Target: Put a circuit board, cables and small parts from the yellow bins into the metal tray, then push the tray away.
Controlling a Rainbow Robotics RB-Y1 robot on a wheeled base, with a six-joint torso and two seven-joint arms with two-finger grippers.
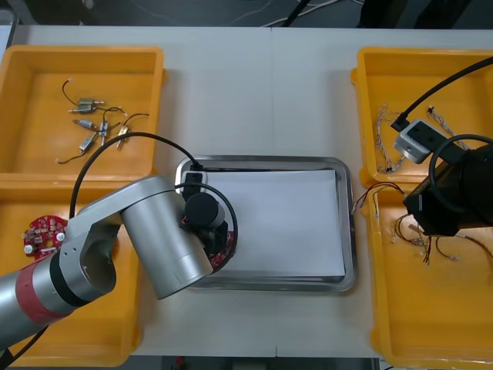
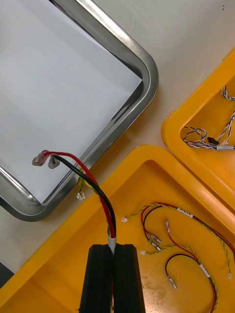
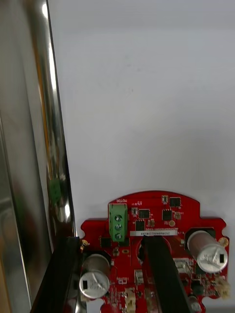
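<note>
At the tray's left side, the left gripper (image 1: 216, 245) is down inside the metal tray (image 1: 348, 231), arm reaching in from the near left. Its fingers (image 3: 63, 274) are part closed on a red circuit board (image 3: 161, 220): one finger sits at the board's outer edge next to the tray wall, the other over the board's middle, with a silver cylinder on the board between them. The board sits low on the tray's white inside, just beside the left rim; whether it touches the white can't be made out. Second red board (image 1: 41, 231) lies in the near left bin (image 1: 92, 339). Small metal parts (image 1: 96, 127) with thin black leads lie scattered in the far left bin (image 1: 85, 52). The right gripper (image 2: 113, 247) is over the near right bin (image 1: 431, 324), near the wall facing the tray, fingers pinched together on a red and black cable (image 2: 93, 188). The cable runs from the fingertips across the bin wall and the tray rim, and its two clear-tipped ends are over the white inside, just past the rim. Red and yellow cables (image 2: 186, 234) lie loose on the near right bin's floor beside the gripper. Twisted blue and white cables (image 2: 215, 137) lie in the far right bin (image 1: 424, 54).
</note>
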